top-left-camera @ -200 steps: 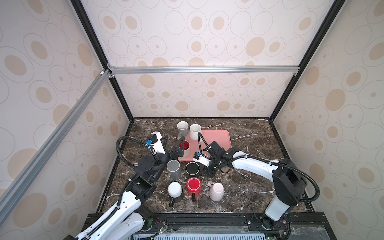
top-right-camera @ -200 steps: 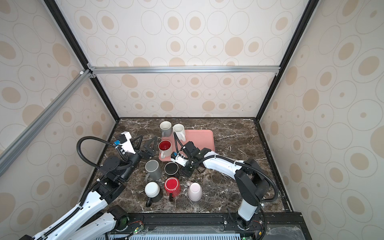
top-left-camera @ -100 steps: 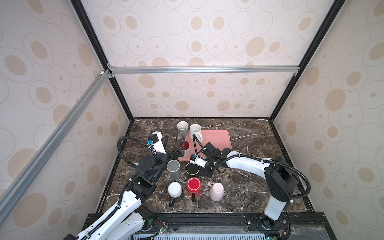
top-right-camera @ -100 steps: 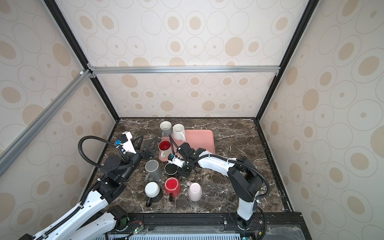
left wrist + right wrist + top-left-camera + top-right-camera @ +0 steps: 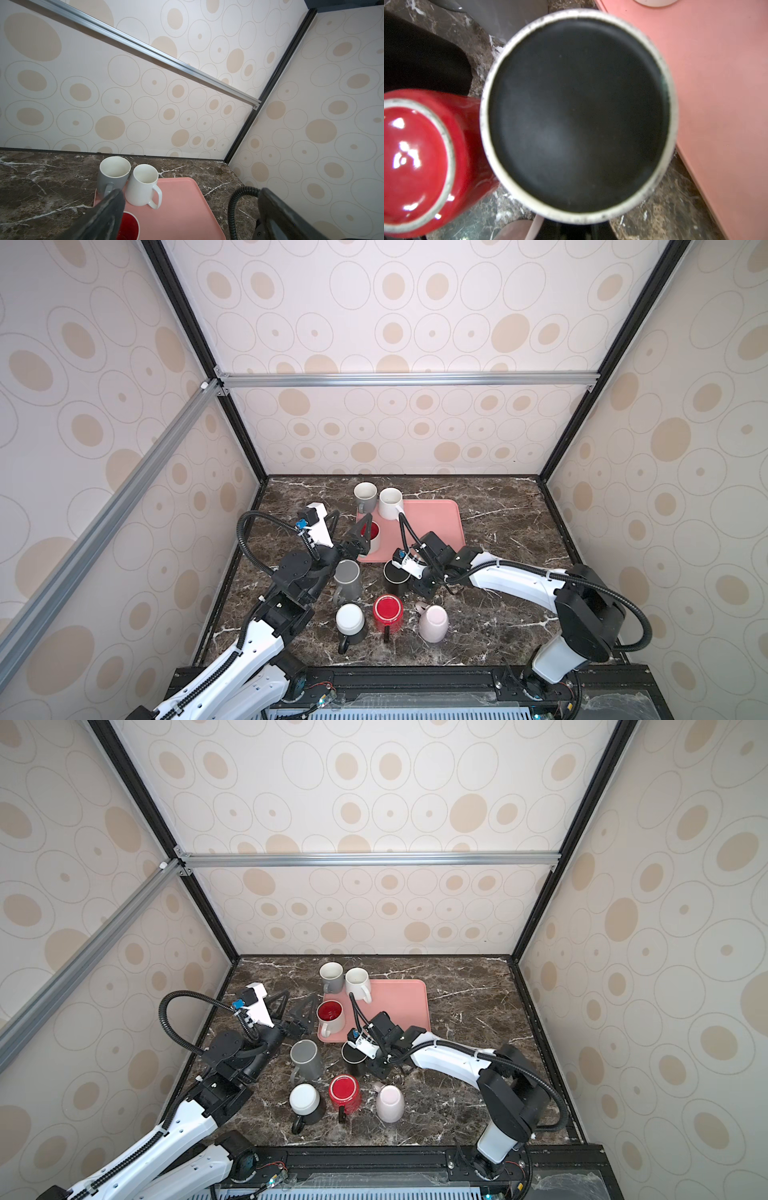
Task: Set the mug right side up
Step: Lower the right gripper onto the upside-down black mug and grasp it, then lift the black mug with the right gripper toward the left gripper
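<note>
Right gripper (image 5: pixel 417 587) crouched just beside the upside-down black mug (image 5: pixel 394 573), lower centre (jaws hidden; I couldn't tell their state); grasping stage, seemingly; next needed: firm hold, lift, flip.

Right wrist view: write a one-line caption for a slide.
Upside-down black mug fills the frame, between an upside-down red mug and the edge of a pink tray.

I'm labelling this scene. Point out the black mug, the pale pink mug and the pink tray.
black mug (image 5: pixel 577 114): right wrist view, middle of its dark face.
pale pink mug (image 5: pixel 433 623): in a top view, its rounded body.
pink tray (image 5: pixel 436 522): in a top view, bare floor.
</note>
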